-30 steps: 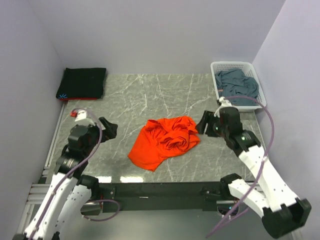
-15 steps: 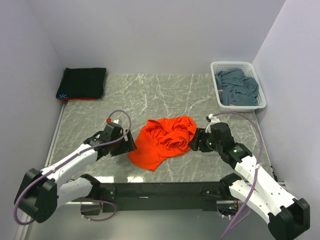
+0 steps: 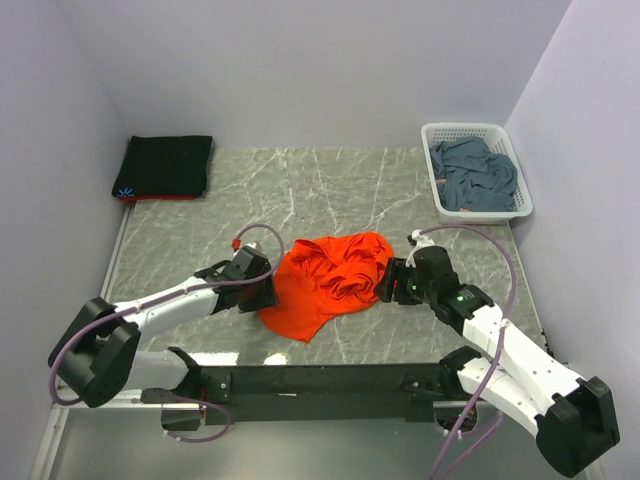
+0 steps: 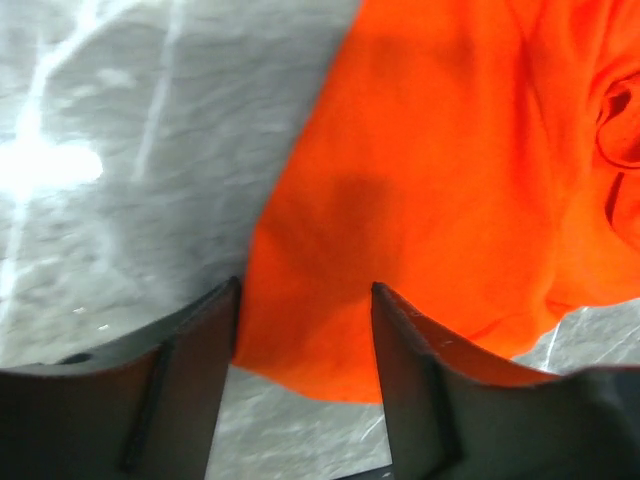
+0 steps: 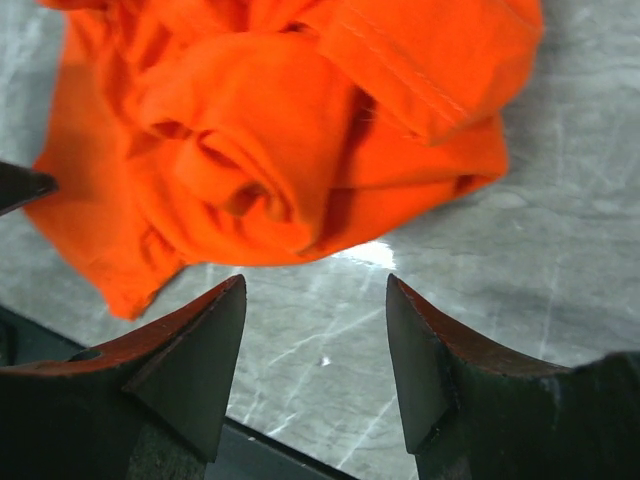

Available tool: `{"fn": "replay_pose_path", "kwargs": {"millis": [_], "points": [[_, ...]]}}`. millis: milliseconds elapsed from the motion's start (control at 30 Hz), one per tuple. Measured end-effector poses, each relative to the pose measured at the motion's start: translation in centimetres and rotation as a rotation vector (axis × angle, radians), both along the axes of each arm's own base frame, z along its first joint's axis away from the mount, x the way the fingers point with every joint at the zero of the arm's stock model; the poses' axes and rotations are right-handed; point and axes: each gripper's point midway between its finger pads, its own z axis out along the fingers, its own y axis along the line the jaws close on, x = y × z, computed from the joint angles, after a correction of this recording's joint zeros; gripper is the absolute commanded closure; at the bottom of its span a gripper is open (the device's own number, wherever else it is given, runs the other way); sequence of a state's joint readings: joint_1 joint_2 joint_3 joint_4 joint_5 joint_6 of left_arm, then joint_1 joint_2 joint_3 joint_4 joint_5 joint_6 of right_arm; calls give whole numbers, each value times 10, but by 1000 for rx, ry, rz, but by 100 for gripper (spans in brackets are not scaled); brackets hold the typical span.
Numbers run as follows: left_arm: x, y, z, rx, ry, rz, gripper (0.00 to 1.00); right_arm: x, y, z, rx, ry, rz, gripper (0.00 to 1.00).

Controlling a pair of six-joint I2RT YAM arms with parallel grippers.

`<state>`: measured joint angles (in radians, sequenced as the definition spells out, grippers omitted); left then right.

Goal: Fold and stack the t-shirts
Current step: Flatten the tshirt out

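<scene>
Orange t-shirt (image 4: 420,200) hem inside wide left claw (image 4: 305,288), wrist view only; right claw (image 5: 315,282) wide.

There are at least 4 t-shirts: 1 orange t-shirt (image 3: 325,285) in the middle, 1 black t-shirt (image 3: 168,165) on top of 1 red t-shirt at the far left and 1 blue-grey t-shirt (image 3: 475,172) at the far right. There is 1 white basket (image 3: 462,128) and 1 marble table (image 3: 330,190). There are 2 arms with 1 gripper each, the left gripper (image 3: 268,290) and the right gripper (image 3: 385,283).

Your right gripper (image 5: 315,283) hangs with its fingers spread over the marble table (image 5: 570,220). The crumpled orange shirt (image 5: 270,130) lies just ahead of the tips.
</scene>
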<state>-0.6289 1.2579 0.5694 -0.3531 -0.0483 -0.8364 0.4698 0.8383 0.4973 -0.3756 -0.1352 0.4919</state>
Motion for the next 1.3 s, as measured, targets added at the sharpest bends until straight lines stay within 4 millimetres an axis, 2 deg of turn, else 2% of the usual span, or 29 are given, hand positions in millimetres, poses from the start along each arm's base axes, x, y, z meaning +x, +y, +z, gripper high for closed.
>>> {"fn": "replay_pose_path", "kwargs": {"millis": [67,100,167,267,333,533,633,733,767,833,967,1067,1133,1167,1233,1300], "points": [[1,-6,-1,4,-4,-12,63,0,-3,-7,-19,19,-20,32],[-1,-7,-3,6,2,-11,82,0,-5,-10,-29,29,-27,32],[-3,-6,-4,17,6,-2,99,0,-6,-16,-46,48,-34,31],[-7,4,0,51,2,15,99,-1,-3,-24,-57,73,-18,31],[-8,11,9,61,-20,36,99,-1,2,-25,-54,75,2,31],[5,16,65,11,-165,82,99,1,19,-39,-68,97,67,34],[5,19,79,-6,-197,96,99,5,23,-51,-92,127,76,43],[0,32,83,20,-212,120,99,11,25,-58,-113,139,80,68],[-2,36,85,29,-216,127,99,13,26,-58,-117,137,79,86],[-4,46,90,51,-234,152,99,22,26,-54,-135,114,75,100],[2,67,110,58,-306,229,99,51,22,-26,-170,38,10,100],[13,84,132,55,-365,302,99,85,3,9,-165,-15,-108,100],[26,99,152,73,-407,351,99,105,-18,35,-145,-53,-198,100],[35,113,166,91,-435,397,99,113,-34,50,-133,-75,-257,100],[52,137,197,113,-489,473,99,119,-60,80,-102,-125,-351,100],[67,150,233,97,-563,506,99,115,-69,118,-42,-200,-388,94]]}}
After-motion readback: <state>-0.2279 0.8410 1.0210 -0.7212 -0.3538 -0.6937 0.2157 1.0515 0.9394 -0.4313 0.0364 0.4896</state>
